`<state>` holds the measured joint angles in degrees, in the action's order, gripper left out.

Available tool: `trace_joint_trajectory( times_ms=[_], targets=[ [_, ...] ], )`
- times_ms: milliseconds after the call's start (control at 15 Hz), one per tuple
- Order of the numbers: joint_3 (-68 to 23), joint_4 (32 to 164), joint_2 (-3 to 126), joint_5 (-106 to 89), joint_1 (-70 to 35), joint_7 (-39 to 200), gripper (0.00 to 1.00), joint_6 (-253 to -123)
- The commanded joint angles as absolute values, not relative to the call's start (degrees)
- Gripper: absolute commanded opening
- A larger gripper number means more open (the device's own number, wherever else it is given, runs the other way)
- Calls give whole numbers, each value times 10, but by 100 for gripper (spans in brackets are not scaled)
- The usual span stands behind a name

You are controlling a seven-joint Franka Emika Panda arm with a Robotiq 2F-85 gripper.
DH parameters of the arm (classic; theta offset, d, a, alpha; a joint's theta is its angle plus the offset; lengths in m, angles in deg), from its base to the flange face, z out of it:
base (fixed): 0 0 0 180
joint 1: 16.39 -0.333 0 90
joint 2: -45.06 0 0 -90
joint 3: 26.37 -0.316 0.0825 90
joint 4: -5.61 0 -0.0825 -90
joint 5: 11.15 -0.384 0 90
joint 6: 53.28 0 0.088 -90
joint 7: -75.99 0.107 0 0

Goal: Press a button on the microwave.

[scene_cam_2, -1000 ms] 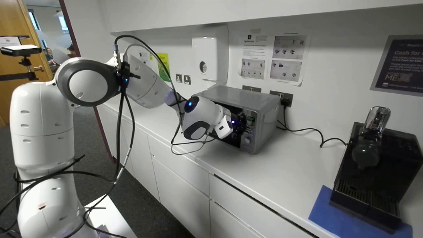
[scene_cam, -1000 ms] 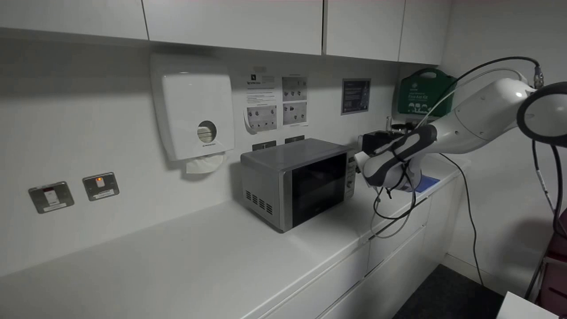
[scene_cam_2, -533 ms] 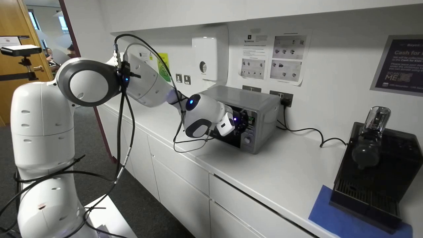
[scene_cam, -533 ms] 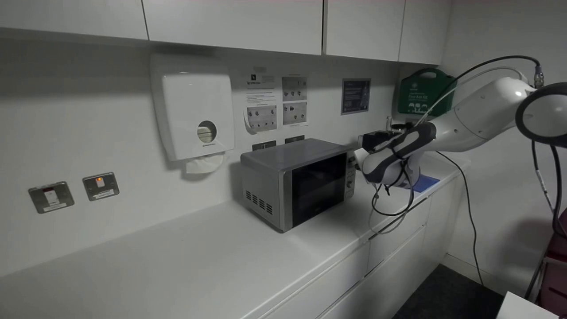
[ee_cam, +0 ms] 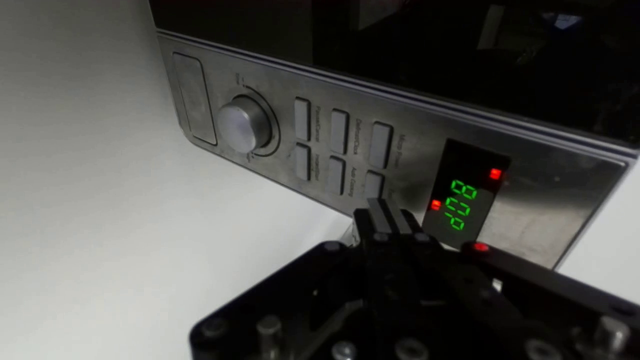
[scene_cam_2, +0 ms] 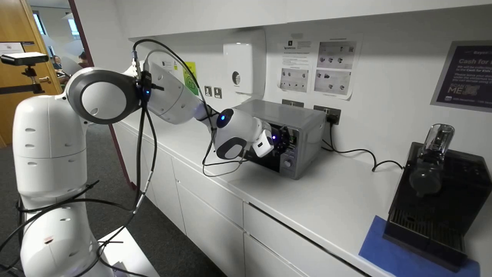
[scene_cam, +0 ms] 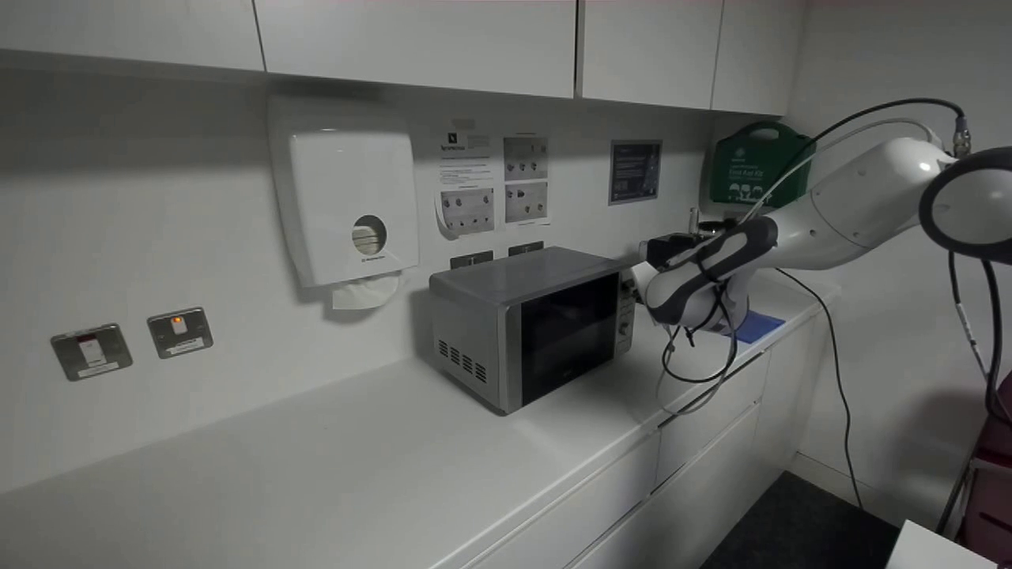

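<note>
In the wrist view the black metal two-fingered gripper [ee_cam: 386, 201] reaches in from the bottom edge and points upward, its slim fingers [ee_cam: 378, 217] pressed together side by side. The boxy silver-grey metal microwave [ee_cam: 415, 117] lies straight ahead of it, the brushed control panel [ee_cam: 540, 215] slanting across the view. A pale grey rectangular button [ee_cam: 374, 185], one of six, sits directly in front of the fingertips, which hide its near end; whether they touch it cannot be told. Ahead and left of the gripper is a round silver knob [ee_cam: 240, 125]; just right, a black display window [ee_cam: 457, 200] with green characters; beyond the panel, the dark glass door [ee_cam: 400, 50]. In an exterior view the white jointed arm [scene_cam_2: 103, 97] rises at the left, bends high up and slopes down to the right, bringing the gripper to the microwave's front, near the control panel. Well apart, lower and to the gripper's right, a black boxy machine [scene_cam_2: 457, 184] stands on a blue cloth [scene_cam_2: 374, 242]. In an exterior view the arm enters from the right edge, and its white wrist [scene_cam: 704, 292] hides most of the gripper; the microwave lies just left of it, a white plastic wall dispenser [scene_cam: 348, 197] farther left and higher.
</note>
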<state>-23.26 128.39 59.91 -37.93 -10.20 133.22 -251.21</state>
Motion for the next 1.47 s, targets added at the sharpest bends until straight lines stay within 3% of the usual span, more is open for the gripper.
trace_joint_trajectory(
  times_ms=[0,800,1400],
  targets=[
    [-234,1267,610,-371,-94,1336,0,-2512],
    [-238,1253,623,-368,-94,1337,0,-2512],
    [-301,1250,617,-340,-42,1365,0,-2492]
  ],
)
